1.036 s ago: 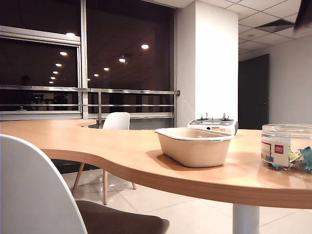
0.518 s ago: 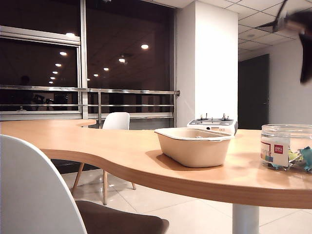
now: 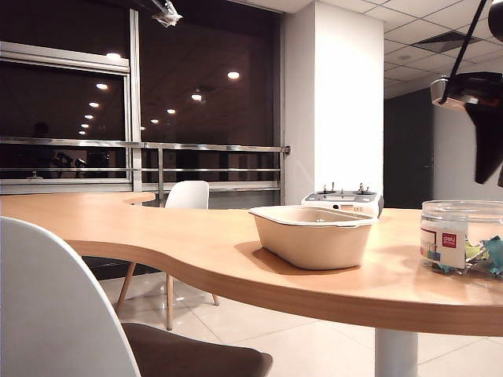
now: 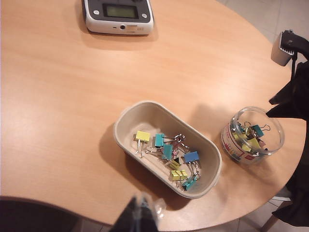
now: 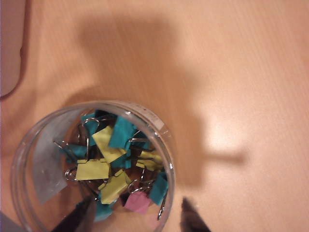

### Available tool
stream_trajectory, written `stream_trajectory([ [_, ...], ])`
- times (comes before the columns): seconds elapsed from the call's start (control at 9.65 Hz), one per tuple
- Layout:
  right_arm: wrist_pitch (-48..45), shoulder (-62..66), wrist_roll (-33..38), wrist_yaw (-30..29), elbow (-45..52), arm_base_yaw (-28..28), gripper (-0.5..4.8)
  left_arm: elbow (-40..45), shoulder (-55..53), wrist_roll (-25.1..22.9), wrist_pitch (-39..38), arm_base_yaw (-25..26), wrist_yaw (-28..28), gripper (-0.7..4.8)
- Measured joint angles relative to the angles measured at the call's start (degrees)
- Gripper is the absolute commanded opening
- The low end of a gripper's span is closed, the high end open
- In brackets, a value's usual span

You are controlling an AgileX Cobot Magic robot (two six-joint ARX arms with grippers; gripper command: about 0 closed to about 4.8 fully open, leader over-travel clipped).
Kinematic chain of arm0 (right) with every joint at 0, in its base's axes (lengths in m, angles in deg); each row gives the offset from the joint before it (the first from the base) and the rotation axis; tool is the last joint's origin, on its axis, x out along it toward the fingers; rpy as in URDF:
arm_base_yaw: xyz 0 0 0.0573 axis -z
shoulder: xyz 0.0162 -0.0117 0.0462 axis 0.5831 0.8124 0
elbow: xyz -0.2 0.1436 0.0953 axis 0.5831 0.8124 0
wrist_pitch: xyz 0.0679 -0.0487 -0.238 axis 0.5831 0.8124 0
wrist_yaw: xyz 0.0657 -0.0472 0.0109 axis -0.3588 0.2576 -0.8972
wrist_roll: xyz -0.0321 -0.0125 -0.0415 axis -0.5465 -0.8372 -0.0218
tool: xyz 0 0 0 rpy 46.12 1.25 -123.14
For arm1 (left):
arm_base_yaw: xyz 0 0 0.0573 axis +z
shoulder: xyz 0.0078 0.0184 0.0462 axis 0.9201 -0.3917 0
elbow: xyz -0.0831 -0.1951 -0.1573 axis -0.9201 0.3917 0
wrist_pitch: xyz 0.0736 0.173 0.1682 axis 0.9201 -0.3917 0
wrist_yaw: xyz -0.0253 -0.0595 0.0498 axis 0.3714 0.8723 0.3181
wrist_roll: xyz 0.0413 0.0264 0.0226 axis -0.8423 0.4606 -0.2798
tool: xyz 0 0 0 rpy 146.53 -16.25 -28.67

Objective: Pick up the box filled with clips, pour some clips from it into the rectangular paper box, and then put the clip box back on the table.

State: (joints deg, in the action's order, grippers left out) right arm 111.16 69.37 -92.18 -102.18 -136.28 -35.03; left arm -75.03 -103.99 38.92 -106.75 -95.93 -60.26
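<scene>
The small clear round plastic clip tub (image 3: 464, 237) stands on the light-wood table (image 3: 196, 236), at 3 o'clock from the beige pulp-paper tray (image 3: 313, 236). The right gripper (image 5: 137, 220) hovers directly above the tub, jaws open. The left gripper (image 4: 140, 217) hangs high over the table; its jaw state cannot be determined.

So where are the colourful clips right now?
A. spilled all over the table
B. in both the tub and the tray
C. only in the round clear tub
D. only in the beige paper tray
B: the left wrist view shows clips lying in the beige paper tray, and more in the round clear tub beside it.
</scene>
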Motion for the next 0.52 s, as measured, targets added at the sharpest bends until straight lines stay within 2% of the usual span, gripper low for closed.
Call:
stream_trajectory([
  [0.31, -1.1, 3.1, -0.2, 0.5, 0.0, 0.0, 2.11, 0.0, 0.0, 0.0, 1.1, 0.0, 0.0, -0.07],
  [0.52, -1.7, 6.4, -0.3, 3.4, 0.0, 0.0, 2.1, 0.0, 0.0, 0.0, 1.2, 0.0, 0.0, -0.07],
])
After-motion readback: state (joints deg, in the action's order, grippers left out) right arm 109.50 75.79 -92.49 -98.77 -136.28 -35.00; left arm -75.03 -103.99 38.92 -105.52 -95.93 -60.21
